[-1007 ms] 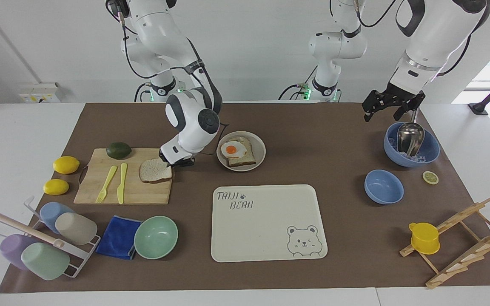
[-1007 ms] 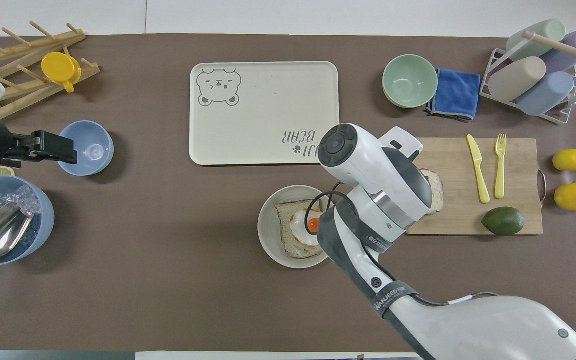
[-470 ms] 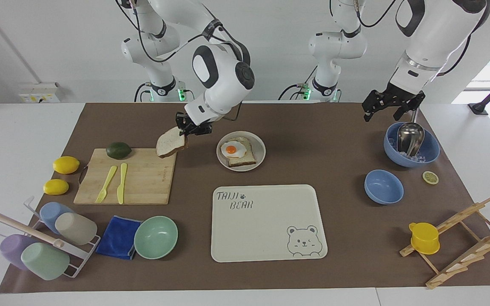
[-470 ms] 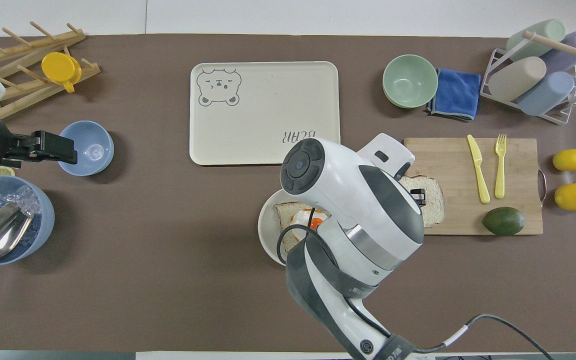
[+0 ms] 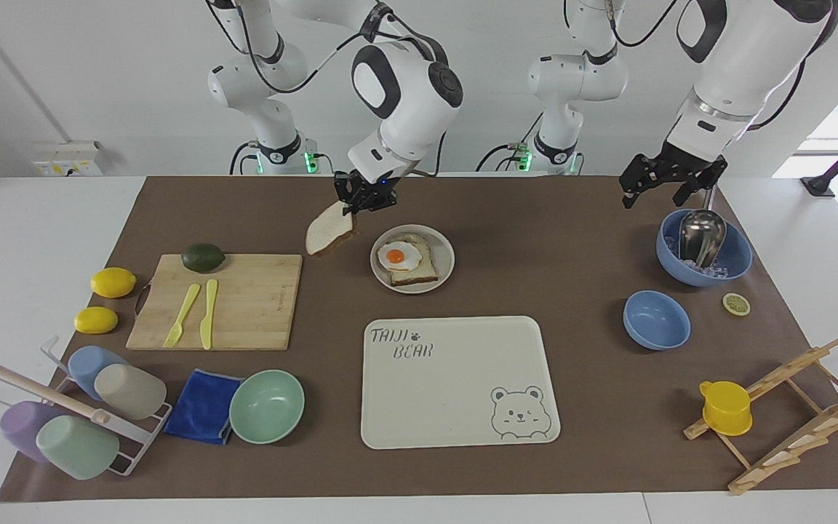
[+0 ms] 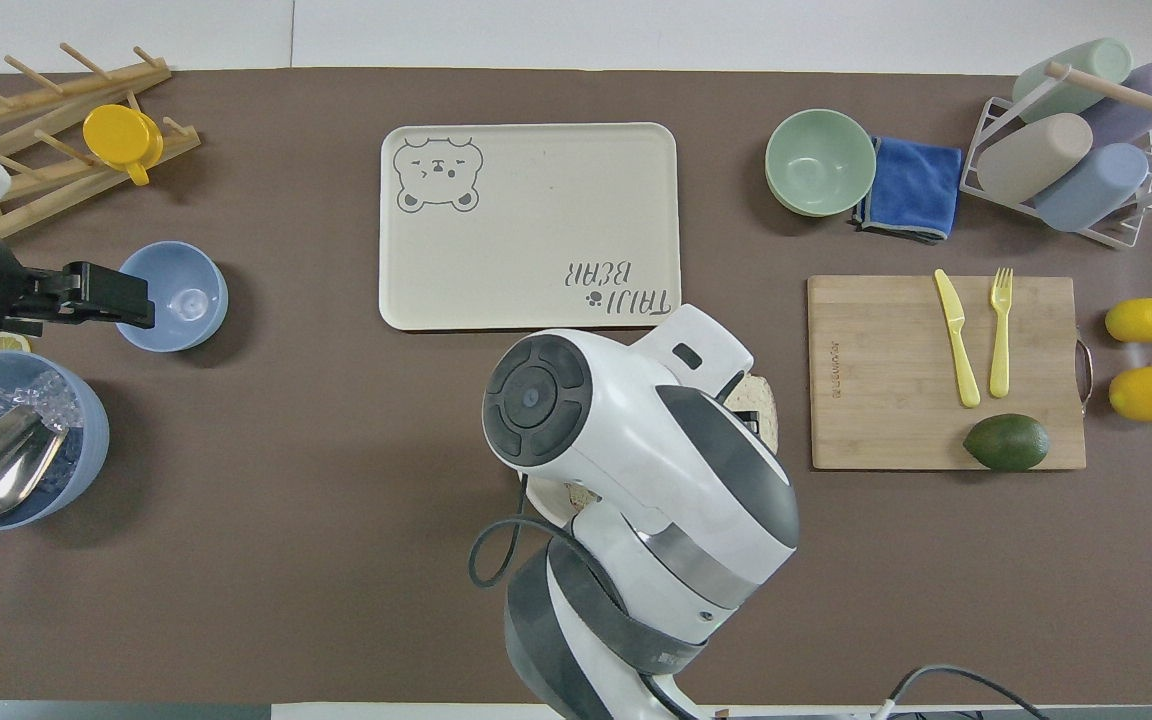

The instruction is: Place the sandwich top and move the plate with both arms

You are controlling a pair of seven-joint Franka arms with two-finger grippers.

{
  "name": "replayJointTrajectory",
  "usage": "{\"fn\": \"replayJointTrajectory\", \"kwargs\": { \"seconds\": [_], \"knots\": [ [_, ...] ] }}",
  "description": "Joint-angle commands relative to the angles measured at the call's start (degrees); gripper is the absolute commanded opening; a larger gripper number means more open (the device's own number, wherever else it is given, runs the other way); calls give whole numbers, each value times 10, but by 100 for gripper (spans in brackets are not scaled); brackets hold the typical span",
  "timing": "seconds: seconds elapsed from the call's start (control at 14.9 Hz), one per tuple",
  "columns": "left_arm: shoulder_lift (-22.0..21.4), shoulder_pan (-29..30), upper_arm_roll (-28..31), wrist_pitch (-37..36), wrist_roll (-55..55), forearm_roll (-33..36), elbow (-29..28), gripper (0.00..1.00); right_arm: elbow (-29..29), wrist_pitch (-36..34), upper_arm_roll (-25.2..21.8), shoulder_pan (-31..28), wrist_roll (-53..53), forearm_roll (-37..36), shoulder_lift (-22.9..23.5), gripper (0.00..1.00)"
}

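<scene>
My right gripper (image 5: pixel 366 201) is shut on the sandwich top (image 5: pixel 329 230), a pale bread slice with a brown crust. The slice hangs tilted in the air over the mat between the wooden cutting board (image 5: pixel 219 300) and the plate (image 5: pixel 447 266). An edge of it shows past the arm in the overhead view (image 6: pixel 762 408). The round beige plate holds a bread slice with a fried egg (image 5: pixel 400 256). In the overhead view my right arm covers the plate. My left gripper (image 5: pixel 663 191) waits in the air by the blue ice bowl (image 5: pixel 735 258).
The cream bear tray (image 5: pixel 455 393) lies farther from the robots than the plate. The board bears a yellow fork, a knife and an avocado (image 5: pixel 202 257). A mint bowl (image 5: pixel 266 405), blue cloth, cup rack, two lemons, small blue bowl (image 5: pixel 655 319) and wooden rack stand around.
My right gripper lifted the sandwich top off the cutting board and carried it up and toward the plate. The left arm has not moved.
</scene>
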Motion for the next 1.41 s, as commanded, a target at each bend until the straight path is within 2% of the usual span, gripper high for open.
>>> {"fn": "replayJointTrajectory", "kwargs": {
  "seconds": [0.0,0.47,0.94,1.34],
  "knots": [
    [-12,4,0,6,7,-1,-14,100,14,42,5,-4,9,48,13,0],
    [-12,-2,-1,5,5,-1,-14,100,0,60,26,10,9,84,18,0],
    [-13,11,1,4,5,-1,-14,100,-72,127,26,8,8,84,-1,0],
    [-13,11,1,-1,5,-1,-14,100,-76,165,27,17,12,87,7,0]
  ]
}}
